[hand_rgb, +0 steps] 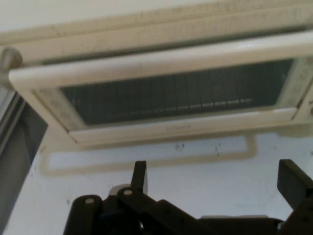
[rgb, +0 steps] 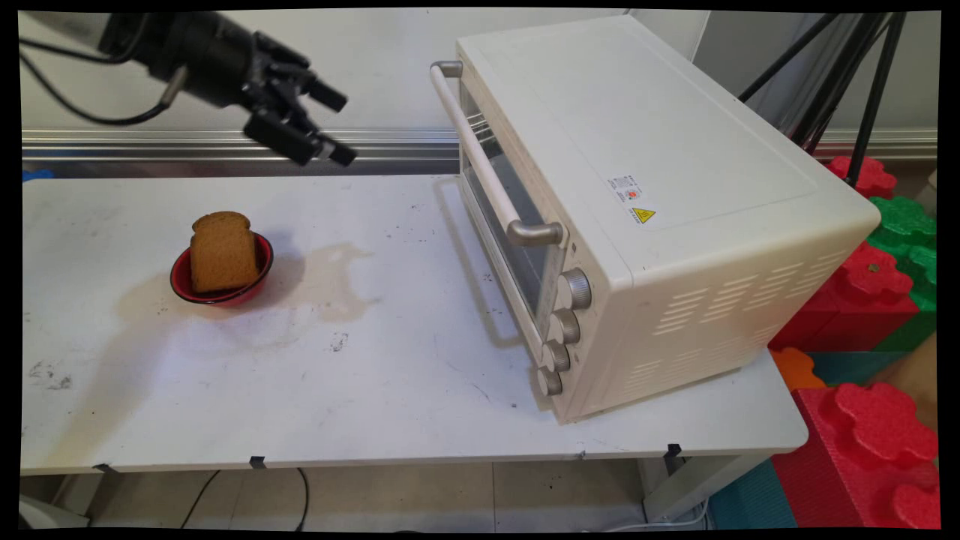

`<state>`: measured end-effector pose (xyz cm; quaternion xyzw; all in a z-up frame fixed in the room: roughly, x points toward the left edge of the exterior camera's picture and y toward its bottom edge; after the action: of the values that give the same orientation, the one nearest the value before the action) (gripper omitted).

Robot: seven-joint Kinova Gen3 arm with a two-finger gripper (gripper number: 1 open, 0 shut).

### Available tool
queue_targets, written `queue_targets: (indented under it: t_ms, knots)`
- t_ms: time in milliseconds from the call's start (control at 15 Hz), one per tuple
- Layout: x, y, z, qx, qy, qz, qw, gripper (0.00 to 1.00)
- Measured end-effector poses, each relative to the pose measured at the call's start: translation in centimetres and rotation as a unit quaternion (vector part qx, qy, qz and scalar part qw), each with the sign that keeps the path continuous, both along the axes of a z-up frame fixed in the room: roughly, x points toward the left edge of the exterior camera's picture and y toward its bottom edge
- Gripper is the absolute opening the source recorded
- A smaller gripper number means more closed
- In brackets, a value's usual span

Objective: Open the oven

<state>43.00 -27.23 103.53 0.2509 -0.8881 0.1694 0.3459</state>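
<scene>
White and scuffed, the table [rgb: 375, 390] stands before a pale wall with a metal rail along it; the arm's brownish shadow spreads across its left half. Off its right end sit big red and green foam blocks [rgb: 877, 300], with a black tripod [rgb: 862, 82] behind them.

Largest on the table is the cream toaster oven [rgb: 660, 195], set at an angle on the right side, its door shut and facing left. It looks heavy and rigid, not something to shift. The place to take hold is the long pale door handle [rgb: 484, 161], a stiff bar standing clear of the glass door [hand_rgb: 171, 98] on metal ends; it looks smooth and may be slippery. In the hand view the wire rack shows dimly behind the glass, which I judge fragile and best not pressed. Four metal knobs [rgb: 562, 330] run down the front corner.

Next in size is the black gripper [rgb: 319, 124], hanging in the air at upper left, well apart from the oven and pointing toward its door. Its jaws stand wide apart and hold nothing.

Smallest is the red bowl [rgb: 180, 281] on the table's left, with a brown slice of bread [rgb: 223, 251] propped upright in it. The bread looks light, soft and crumbly, best pinched gently across its flat faces.
</scene>
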Motion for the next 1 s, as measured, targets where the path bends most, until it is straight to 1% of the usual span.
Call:
queue_targets:
  t_ms: [400,733,1000]
  knots:
    - [-2.9,-3.3,1.3,-0.016,0.007,-0.014,0.9997,1.00]
    - [-5.2,-5.4,1.7,-0.020,0.010,-0.023,0.9995,1.00]
    - [-6.8,-6.7,1.6,-0.019,0.015,-0.021,0.9995,1.00]
